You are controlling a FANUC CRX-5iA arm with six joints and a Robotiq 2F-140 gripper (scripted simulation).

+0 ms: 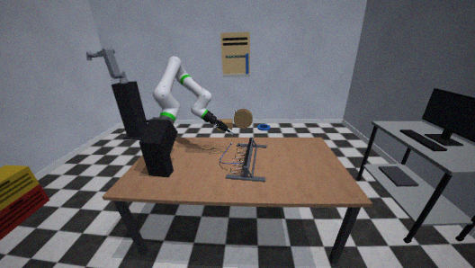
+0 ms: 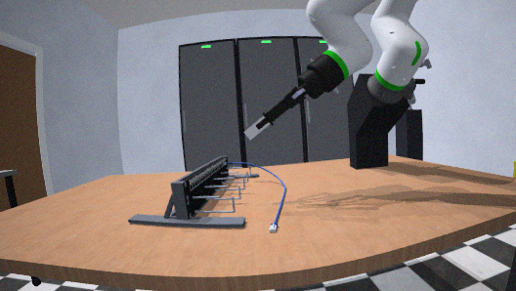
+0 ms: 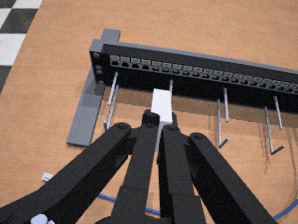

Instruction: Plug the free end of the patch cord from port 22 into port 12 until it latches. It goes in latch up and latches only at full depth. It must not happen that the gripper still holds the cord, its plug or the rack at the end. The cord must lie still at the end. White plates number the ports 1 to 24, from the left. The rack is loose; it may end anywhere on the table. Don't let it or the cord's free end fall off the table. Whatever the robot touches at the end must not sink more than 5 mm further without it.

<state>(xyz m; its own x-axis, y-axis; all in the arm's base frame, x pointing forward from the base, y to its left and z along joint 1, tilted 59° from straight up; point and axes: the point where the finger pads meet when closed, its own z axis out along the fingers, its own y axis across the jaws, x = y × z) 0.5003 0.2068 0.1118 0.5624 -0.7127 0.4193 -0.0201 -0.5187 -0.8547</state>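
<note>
Black gripper point(image 2: 257, 126) fingers are seen pressed fully together with nothing held between them, raised in the air above and behind the rack point(image 2: 188, 189). Below it, the blue patch cord point(image 2: 281, 187) is arched out from the rack's far end, and its free plug point(image 2: 274, 227) is laid on the wooden table point(image 2: 342, 229) just beside the rack's base bar point(image 2: 186, 221).

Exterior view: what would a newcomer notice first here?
The shut gripper hangs in the air above the patch panel rack, holding nothing. The blue patch cord arcs from the rack's far end down to the table, its white plug lying loose beside the rack's foot.
</note>
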